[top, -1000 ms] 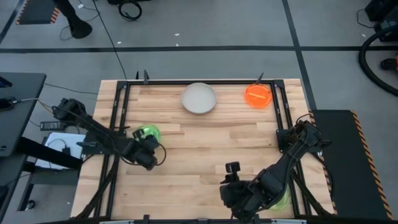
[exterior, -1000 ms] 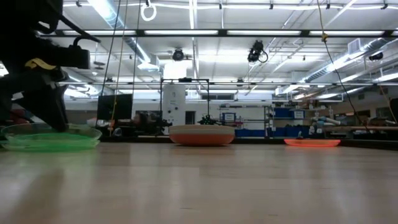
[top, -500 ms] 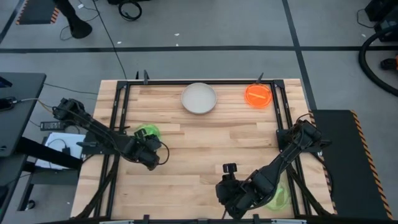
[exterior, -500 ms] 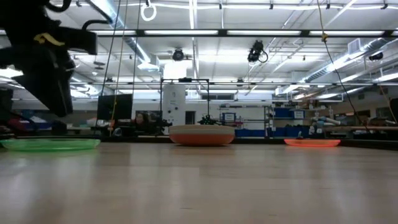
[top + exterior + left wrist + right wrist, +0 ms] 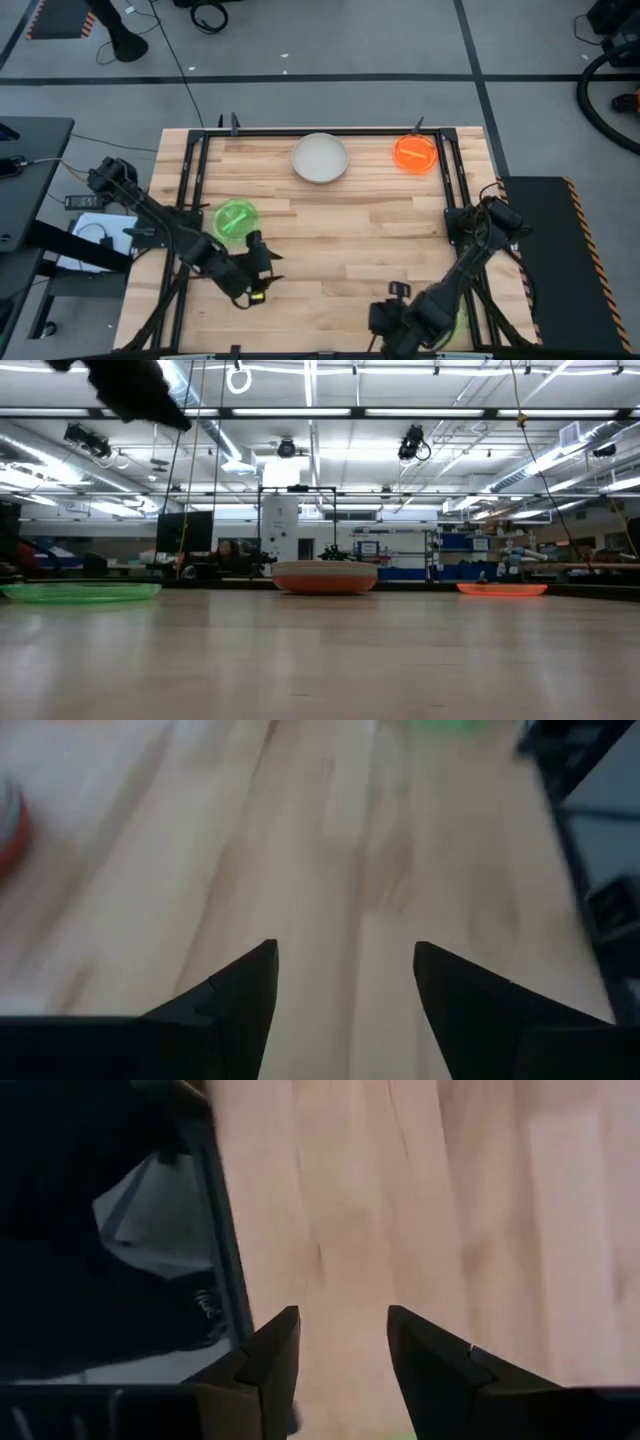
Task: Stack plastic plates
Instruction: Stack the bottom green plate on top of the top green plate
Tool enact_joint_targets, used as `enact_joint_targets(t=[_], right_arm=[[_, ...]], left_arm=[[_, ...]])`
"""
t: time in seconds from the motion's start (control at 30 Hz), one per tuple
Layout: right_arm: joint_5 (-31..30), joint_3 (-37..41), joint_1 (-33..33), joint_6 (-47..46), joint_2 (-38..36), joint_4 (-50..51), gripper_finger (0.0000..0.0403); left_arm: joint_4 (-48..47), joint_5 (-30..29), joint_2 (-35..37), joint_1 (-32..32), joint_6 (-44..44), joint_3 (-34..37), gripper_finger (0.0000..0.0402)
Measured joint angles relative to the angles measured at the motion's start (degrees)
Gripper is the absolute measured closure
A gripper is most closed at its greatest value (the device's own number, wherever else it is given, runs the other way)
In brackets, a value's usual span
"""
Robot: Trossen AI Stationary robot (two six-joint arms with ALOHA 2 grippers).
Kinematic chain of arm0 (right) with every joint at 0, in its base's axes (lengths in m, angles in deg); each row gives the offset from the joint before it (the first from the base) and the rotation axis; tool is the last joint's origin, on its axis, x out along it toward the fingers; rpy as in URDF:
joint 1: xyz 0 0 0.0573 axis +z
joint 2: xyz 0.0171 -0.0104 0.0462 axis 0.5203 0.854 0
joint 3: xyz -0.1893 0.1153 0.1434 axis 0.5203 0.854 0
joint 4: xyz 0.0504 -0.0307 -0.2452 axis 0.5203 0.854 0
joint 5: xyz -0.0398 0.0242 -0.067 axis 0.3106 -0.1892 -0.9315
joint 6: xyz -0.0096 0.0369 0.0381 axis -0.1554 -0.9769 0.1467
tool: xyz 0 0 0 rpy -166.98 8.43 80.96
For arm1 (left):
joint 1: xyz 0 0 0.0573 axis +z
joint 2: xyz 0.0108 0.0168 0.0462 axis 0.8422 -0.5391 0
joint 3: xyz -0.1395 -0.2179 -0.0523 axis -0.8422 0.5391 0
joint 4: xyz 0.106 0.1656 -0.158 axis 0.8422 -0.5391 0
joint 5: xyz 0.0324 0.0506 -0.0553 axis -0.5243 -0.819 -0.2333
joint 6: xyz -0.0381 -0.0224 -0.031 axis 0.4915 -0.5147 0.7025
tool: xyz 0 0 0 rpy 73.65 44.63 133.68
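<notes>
A green plate (image 5: 236,219) lay on the table's (image 5: 330,240) left side, an off-white plate (image 5: 320,158) and orange plate (image 5: 415,153) at the far edge. Left gripper (image 5: 345,970) and right gripper (image 5: 343,1335) hovered apart, empty; another green plate (image 5: 455,322) seemed partly hidden under the right arm.

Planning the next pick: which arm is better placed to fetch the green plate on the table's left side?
Left, probably. The left claw is open and empty, just below the green plate on its own side. The right claw waits at the near edge on the right half, farther from that plate.
</notes>
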Motion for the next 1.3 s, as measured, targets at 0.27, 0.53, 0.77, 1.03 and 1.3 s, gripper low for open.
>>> enact_joint_targets(t=[0.27, 0.53, 0.77, 1.03, 1.3], right_arm=[[3.83, 7.35, 8.68, -26.76, 0.00, 2.10, 0.0241], [14.22, 16.01, 14.55, -46.54, 0.00, 0.46, 0.0241], [10.87, 15.53, 12.11, -51.07, 0.53, -11.28, 0.0257], [19.42, 5.61, 8.50, -46.51, 8.38, 5.94, 0.0277], [19.93, -1.06, 8.23, -44.90, 12.98, 13.38, 0.0277]], left_arm=[[23.23, -1.77, -5.26, -1.27, -11.79, 0.03, 0.0163], [29.63, -1.39, -8.01, -1.10, -12.84, 0.06, 0.0163], [30.36, -1.42, -8.01, -1.22, -11.88, 0.06, 0.0163], [30.22, -1.42, -8.01, -1.23, -13.09, 0.06, 0.0163], [30.17, -1.42, -8.01, -1.17, -14.76, 0.06, 0.0163]])
